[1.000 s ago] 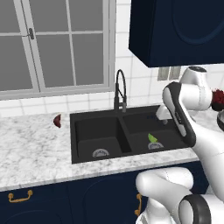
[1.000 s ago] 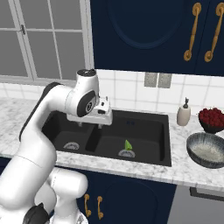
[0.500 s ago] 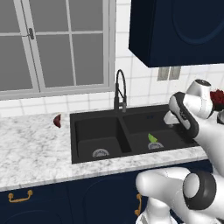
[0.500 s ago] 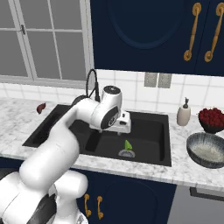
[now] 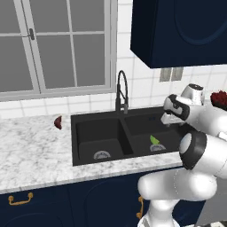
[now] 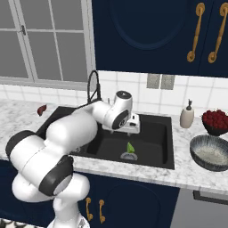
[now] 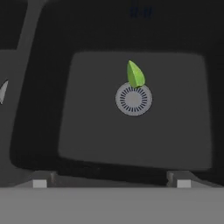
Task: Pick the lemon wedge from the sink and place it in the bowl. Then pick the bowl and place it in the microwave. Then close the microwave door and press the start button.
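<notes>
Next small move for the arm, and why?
Probably descend straight toward the lemon wedge. It lies at the edge of the round drain in the sink, ahead of the gripper, whose jaws stand open and empty well above the basin floor.

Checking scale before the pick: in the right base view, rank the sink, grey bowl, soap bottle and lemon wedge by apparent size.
1. sink
2. grey bowl
3. soap bottle, though it stands farther back
4. lemon wedge, clearly smallest
</notes>
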